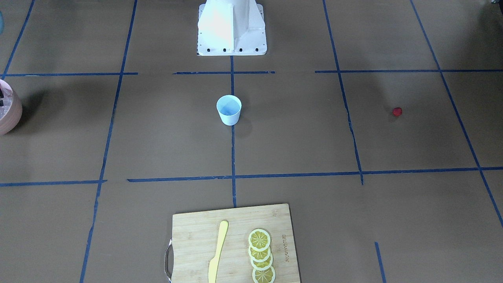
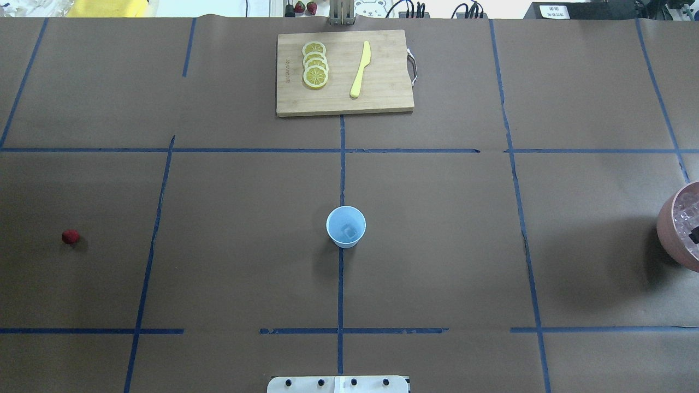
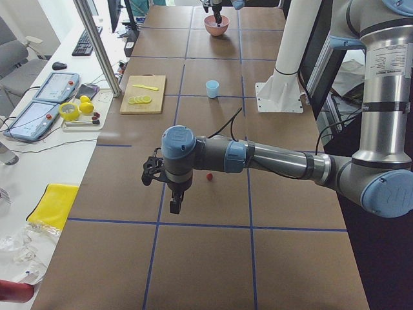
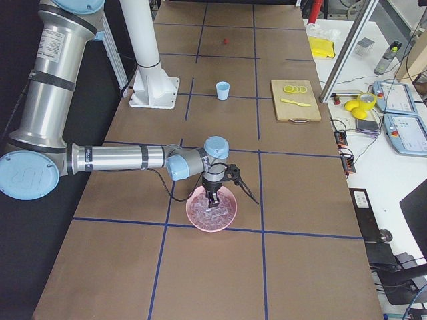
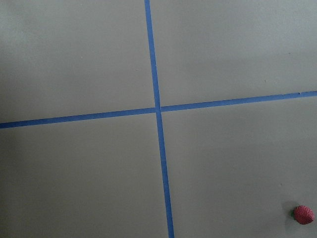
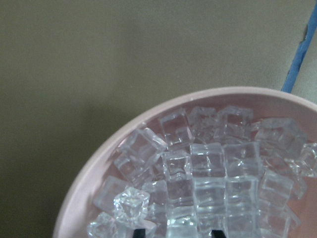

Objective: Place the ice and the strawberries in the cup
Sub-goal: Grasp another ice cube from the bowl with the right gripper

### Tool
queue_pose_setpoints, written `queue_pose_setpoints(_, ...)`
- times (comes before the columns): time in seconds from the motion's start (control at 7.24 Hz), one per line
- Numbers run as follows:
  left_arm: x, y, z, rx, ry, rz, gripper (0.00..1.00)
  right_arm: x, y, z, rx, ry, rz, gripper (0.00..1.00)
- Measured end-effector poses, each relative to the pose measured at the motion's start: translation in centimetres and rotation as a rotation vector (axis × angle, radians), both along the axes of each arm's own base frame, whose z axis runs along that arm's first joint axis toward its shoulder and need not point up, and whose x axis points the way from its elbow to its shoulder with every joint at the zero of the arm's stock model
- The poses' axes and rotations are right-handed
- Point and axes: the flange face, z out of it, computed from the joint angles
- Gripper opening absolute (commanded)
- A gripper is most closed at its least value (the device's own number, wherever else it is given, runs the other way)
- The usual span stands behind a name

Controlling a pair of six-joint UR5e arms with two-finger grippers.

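Right gripper (image 6: 178, 232) sits with jaws apart over ice (image 6: 208, 158) in the pink bowl (image 6: 233, 96); we cannot tell whether the left gripper (image 3: 175, 206) is open or closed.

— What is the table (image 2: 437, 245) like?
— It's covered in brown paper, and blue tape lines (image 2: 341, 284) cross it in a grid.
— What's on it?
— A pale blue cup (image 2: 345, 226) stands upright in the middle, on the centre line. A small red strawberry (image 2: 70, 236) lies alone, well off to the left. A pink bowl (image 2: 667, 229) sits at the right edge.
— And near and far?
— A wooden cutting board (image 2: 338, 101) lies flat at the far side. The robot's white base plate (image 2: 338, 385) sits at the near edge, in line with the cup.
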Motion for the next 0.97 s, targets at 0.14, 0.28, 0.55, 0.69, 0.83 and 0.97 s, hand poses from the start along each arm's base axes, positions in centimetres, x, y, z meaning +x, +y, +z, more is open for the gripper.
queue_pose_setpoints(0.14, 0.0, 0.0, 0.0, 0.0, 0.0, 0.0, 1.0, 0.0, 0.1, 0.1, -0.001, -0.001, -0.001, 0.0)
queue_pose_setpoints(0.28, 0.0, 0.0, -0.1, 0.0, 0.0, -0.001, 1.0, 0.1, 0.1, 0.0, 0.0, -0.005, -0.001, 0.0)
queue_pose_setpoints(0.55, 0.0, 0.0, -0.1, 0.0, 0.0, -0.001, 1.0, 0.3, 0.1, -2.1, 0.027, -0.024, 0.003, 0.0)
queue_pose_setpoints(0.69, 0.0, 0.0, -0.1, 0.001, 0.0, -0.001, 1.0, 0.8, 0.3, -3.9, 0.05, -0.04, 0.012, 0.0)
queue_pose_setpoints(0.83, 0.0, 0.0, -0.1, 0.0, 0.001, -0.001, 1.0, 1.7, 0.6, -6.4, 0.069, -0.056, 0.029, 0.0)
queue_pose_setpoints(0.97, 0.0, 0.0, -0.1, 0.0, 0.001, -0.001, 1.0, 2.7, 0.7, -9.6, 0.083, -0.069, 0.052, 0.0)
